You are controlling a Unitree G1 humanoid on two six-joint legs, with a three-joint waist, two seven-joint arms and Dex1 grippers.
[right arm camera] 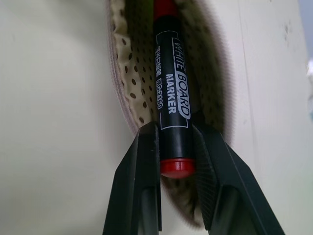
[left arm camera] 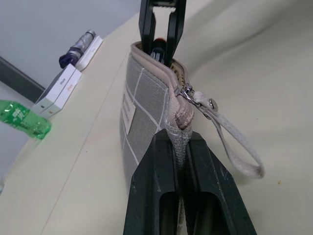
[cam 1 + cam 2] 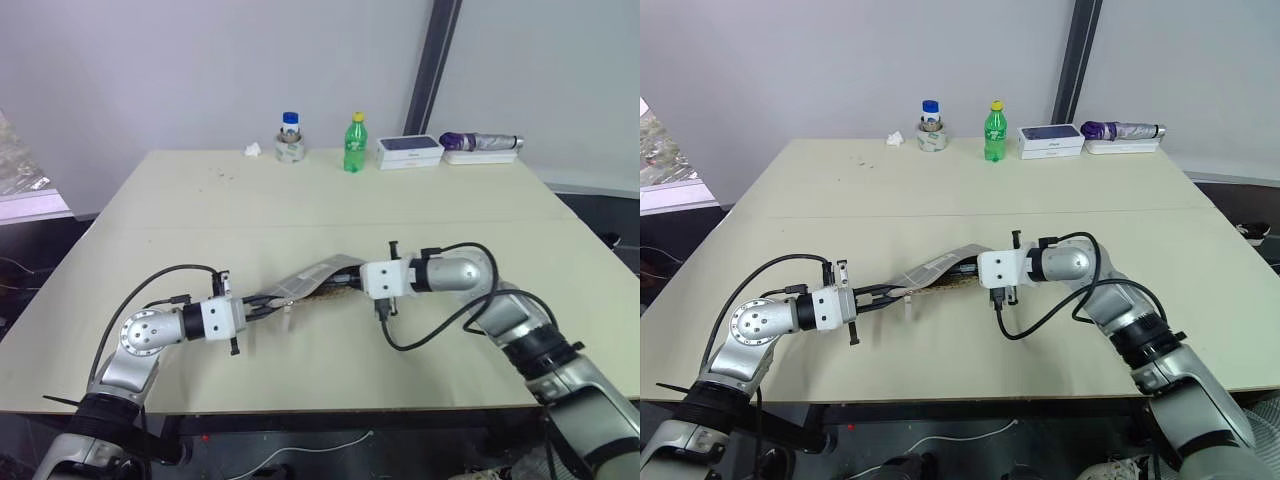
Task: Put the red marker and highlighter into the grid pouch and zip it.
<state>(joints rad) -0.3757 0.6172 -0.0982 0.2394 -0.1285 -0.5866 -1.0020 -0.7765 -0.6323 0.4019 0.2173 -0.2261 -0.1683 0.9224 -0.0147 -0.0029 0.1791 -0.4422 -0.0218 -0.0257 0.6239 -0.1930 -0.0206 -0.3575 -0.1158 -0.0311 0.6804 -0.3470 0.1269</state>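
Marker going into the pouch mouth.
The right gripper clamps the red marker between its jaws, its front end inside the grid pouch; the left gripper pinches the pouch's zipper end closed-jawed, above the table.

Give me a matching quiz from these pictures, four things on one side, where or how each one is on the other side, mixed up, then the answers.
Things:
1. marker
2. pouch
3. green bottle
4. zipper pull

Places or states:
A. standing at the far edge of the table
B. pinched at one end by the left gripper, mouth open
C. held in the right gripper, front end inside the pouch mouth
D. at the pouch end near the left jaws, strap hanging loose

Pairs: 1-C, 2-B, 3-A, 4-D
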